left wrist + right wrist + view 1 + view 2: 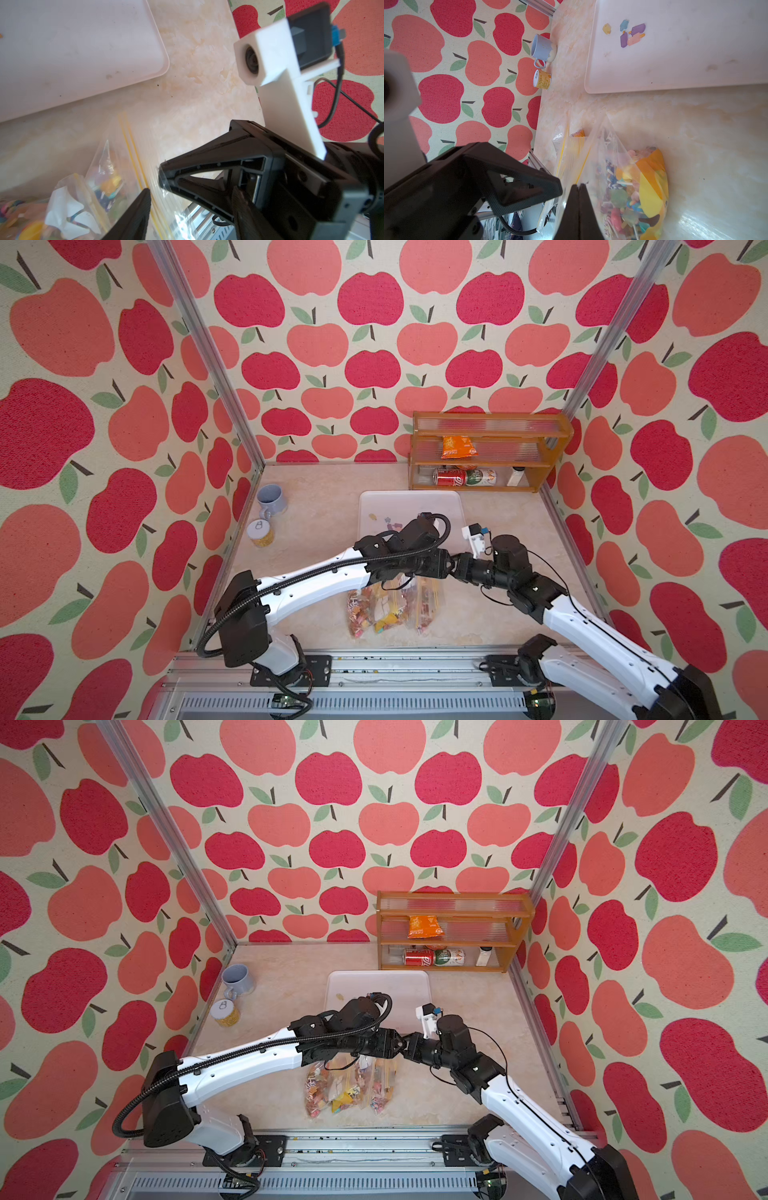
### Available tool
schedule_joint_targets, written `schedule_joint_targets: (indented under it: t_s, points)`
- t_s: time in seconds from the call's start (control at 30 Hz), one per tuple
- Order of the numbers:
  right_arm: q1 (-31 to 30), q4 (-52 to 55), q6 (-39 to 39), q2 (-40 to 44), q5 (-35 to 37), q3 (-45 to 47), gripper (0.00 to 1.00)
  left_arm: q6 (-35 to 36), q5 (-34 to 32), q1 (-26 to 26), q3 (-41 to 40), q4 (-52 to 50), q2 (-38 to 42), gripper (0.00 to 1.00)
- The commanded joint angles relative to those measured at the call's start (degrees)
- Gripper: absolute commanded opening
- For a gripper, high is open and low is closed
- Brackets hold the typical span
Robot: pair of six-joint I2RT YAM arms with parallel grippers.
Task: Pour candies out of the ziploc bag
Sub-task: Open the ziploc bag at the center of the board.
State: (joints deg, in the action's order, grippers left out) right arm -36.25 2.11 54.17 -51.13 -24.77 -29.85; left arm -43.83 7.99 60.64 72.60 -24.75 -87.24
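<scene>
Currently, the ziploc bag [392, 608] sits at lower centre of both top views, directly below the point where the two arms meet. Its yellow zip strip [130, 141] is at the upper end. The right gripper [579, 185] has its fingers pressed together, pinching the clear film at the bag's mouth. The left gripper [191, 189] has its fingers well apart, with bag film between them but not clamped. Most candies [623, 199] are bunched in the bag's lower end beside a larger yellow item [651, 193]. A few loose candies [631, 35] lie on the white tray [411, 502], which sits at centre frame just above the bag, with a strip of bare tabletop [324, 531] between them. Whether the bag's bottom rests on the tabletop cannot be told. A blue mug [272, 497] and a small can [261, 533] stand at centre left, well apart from the bag.
</scene>
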Motion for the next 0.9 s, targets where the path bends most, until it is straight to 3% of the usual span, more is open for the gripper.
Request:
schedule_joint_targets:
  t_s: [0.0,0.33,0.5,0.87]
  points:
    - [-0.35,-1.21,0.58,0.3,-0.88,-1.97,0.0,0.86,0.65,0.31,1.25,-2.8,-0.74,0.56]
    - [-0.32,-0.76,0.85,1.44,-0.68,-2.15,0.0,-1.14,-0.11,-0.35,-2.05,-1.2,0.5,0.41]
    - [-0.36,-0.56,1.29,1.4,0.21,-1.71,0.0,-1.39,0.36,-0.35,-3.53,-0.4,1.96,0.5]
    - [-0.39,-1.03,1.96,1.05,0.2,-2.32,0.0,-2.31,-0.22,-0.35,-6.86,0.69,3.88,0.46]
